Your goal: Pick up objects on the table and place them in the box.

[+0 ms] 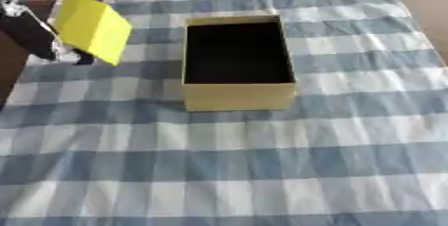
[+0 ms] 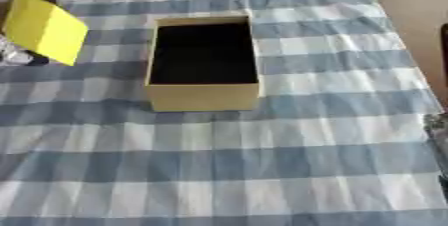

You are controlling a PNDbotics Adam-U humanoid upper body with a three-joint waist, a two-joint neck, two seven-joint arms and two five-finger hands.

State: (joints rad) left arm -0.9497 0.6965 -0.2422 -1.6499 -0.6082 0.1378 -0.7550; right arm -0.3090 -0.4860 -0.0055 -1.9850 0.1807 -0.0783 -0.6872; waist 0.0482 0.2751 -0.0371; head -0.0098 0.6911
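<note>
**Yellow block held high, left of the box**

Bare checked cloth (image 1: 262, 170) fills the near table. Mid-table the open cardboard box (image 1: 236, 65) stands, interior dark. Beyond its left rim, well apart, the left hand (image 1: 31, 32) carries a tilted yellow block (image 1: 92, 27); finger positions cannot be made out.

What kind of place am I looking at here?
Probably a tabletop practice setup indoors, not a real kitchen or shop: a blue-and-white checked cloth, one open cardboard box, and a yellow block held up at its left.
</note>
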